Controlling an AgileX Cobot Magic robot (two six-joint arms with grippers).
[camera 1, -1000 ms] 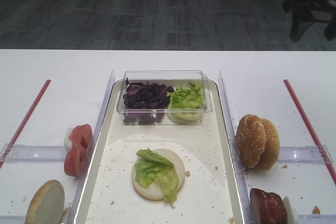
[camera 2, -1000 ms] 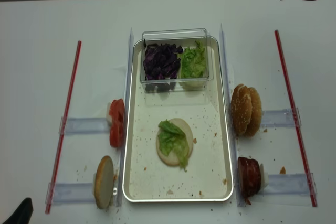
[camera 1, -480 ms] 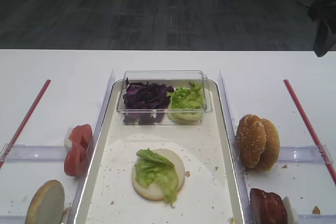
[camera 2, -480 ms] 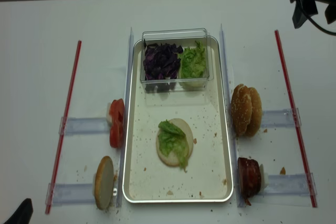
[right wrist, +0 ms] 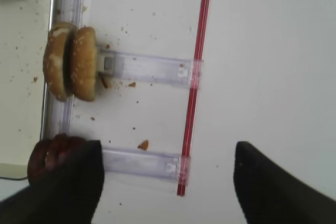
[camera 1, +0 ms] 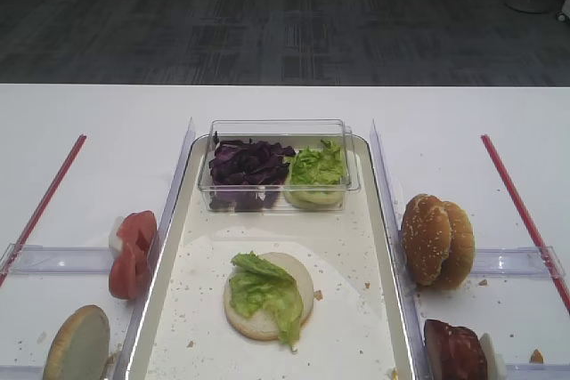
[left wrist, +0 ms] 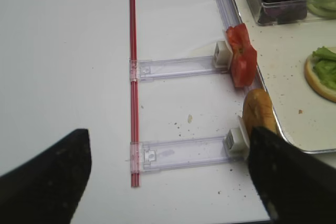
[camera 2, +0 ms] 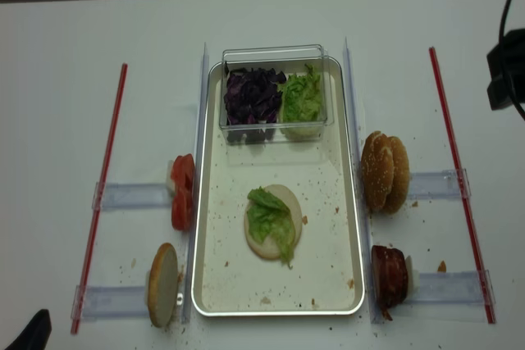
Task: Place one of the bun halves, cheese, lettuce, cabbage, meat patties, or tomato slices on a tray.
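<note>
Two sesame-seeded golden bun halves [camera 1: 436,239] stand on edge just off the right rim of the long silver metal tray [camera 1: 385,246], with dark reddish-brown meat patties [camera 1: 454,351] nearer its front right corner. On the tray a pale cut bun half [camera 1: 267,295] already carries a ruffled light green lettuce leaf [camera 1: 262,288].

From the right wrist view, the right gripper [right wrist: 168,179] hangs wide apart and empty above the white table, its dark fingers [right wrist: 71,182] near the patties.

From the left wrist view, the left gripper [left wrist: 168,174] is likewise spread and holds nothing, beside bright red tomato slices [left wrist: 241,56].

From the overhead view, purple shredded cabbage [camera 2: 253,94] sits in the clear tub at the tray's far end.

I'd say the right arm is drawing back; next it must stay clear of the food.
</note>
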